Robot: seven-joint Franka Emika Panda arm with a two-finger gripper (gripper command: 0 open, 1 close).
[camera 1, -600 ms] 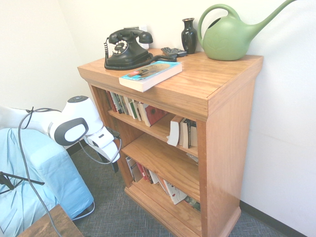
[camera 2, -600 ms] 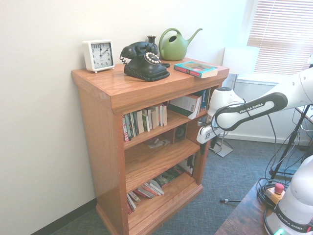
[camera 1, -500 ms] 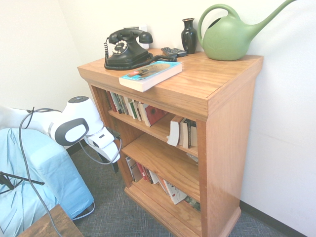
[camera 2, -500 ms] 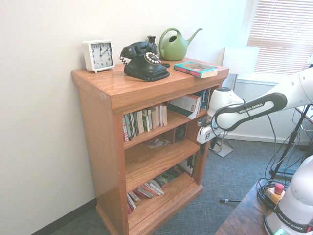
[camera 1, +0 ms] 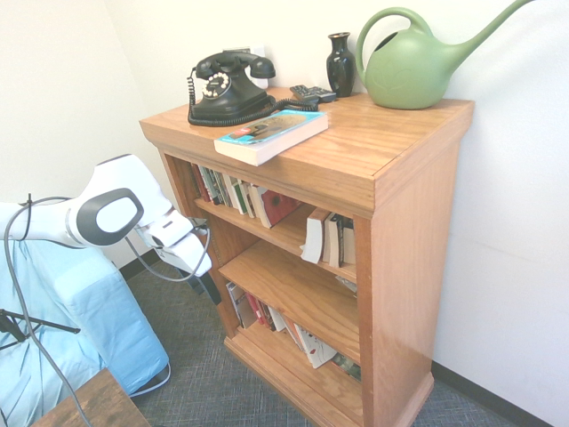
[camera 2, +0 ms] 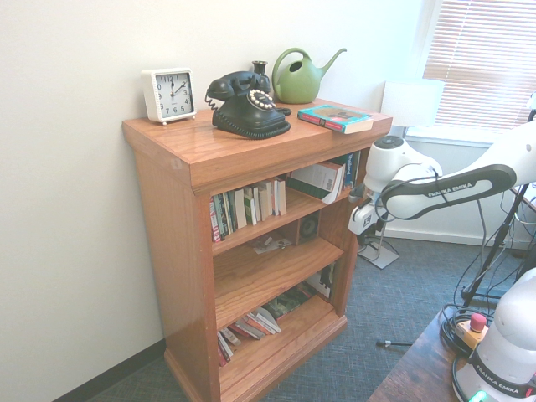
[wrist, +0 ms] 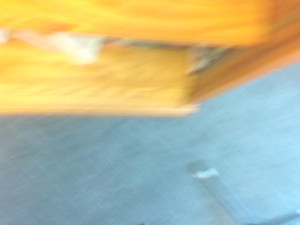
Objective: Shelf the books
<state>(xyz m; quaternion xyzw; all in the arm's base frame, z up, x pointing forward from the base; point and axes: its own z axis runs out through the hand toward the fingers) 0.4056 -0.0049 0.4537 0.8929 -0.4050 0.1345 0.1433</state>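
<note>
The book (camera 1: 270,134) lies flat on the top of the bookcase (camera 1: 391,142), near the front edge, just in front of the black telephone (camera 1: 228,87) and well apart from the green watering can (camera 1: 413,64). Nothing is touching it. The gripper (camera 1: 210,288) hangs beside the bookcase at about the level of the middle shelf, pointing steeply down toward the carpet, empty, with its jaws spread. Compared with half a second ago, the arm's white elbow has lifted and swung back from the bookcase in both outside views, and the wrist has risen with it; the smeared wrist view fits a fast move. My reading is that the arm is starting up toward the top, so the pickup has not begun. The top shelf (camera 1: 293,233) has a gap between its rows of books (camera 1: 233,191) where the book could go.
</note>
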